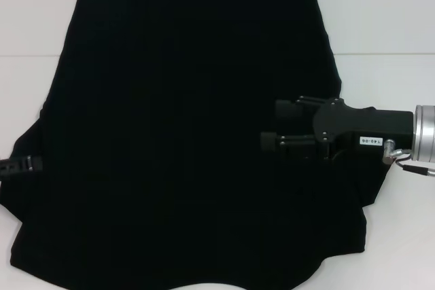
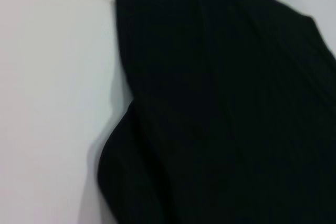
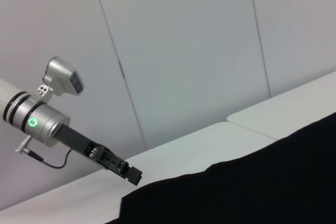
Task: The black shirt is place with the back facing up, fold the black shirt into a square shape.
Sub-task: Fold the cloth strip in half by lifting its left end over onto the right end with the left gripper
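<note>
Right hand, fingers apart and empty, hovers over the black shirt's right side, placed to grasp; left hand at left sleeve, grip state indeterminate.

You've got a plain black shirt with no print showing, spread on a white table. Your right gripper is black too (it nearly vanishes against the cloth), carrying a small white label and a silver wrist ring. In the right wrist view, the left gripper is black, its silver cuff showing a green light.
</note>
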